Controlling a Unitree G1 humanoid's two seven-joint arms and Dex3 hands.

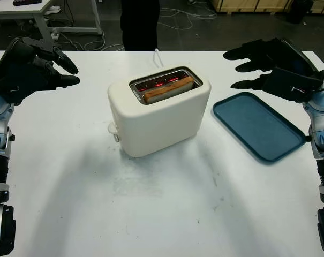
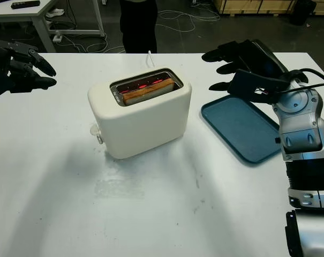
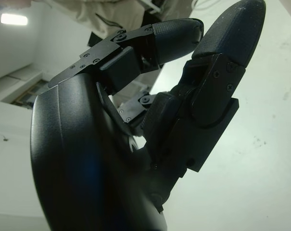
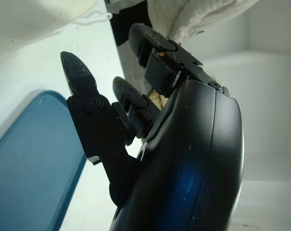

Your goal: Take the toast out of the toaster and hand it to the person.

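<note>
Sitting near the middle of the white table (image 1: 151,214), the cream toaster (image 1: 156,115) is the landmark here: 1 slice of toast (image 1: 168,89) stands in its near slot, its top edge just below the rim, with red elements glowing in the slot behind it. Left of the toaster and well apart from it, the left hand (image 1: 30,67) hangs above the table, nearly closed, holding nothing. Right of the toaster, the right hand (image 2: 247,67) hovers open and empty over the far end of a blue tray (image 1: 258,126), which lies flat on the table near the toaster. Beyond the toaster, past the table's far edge, a person (image 1: 140,24) in dark clothing stands.
</note>
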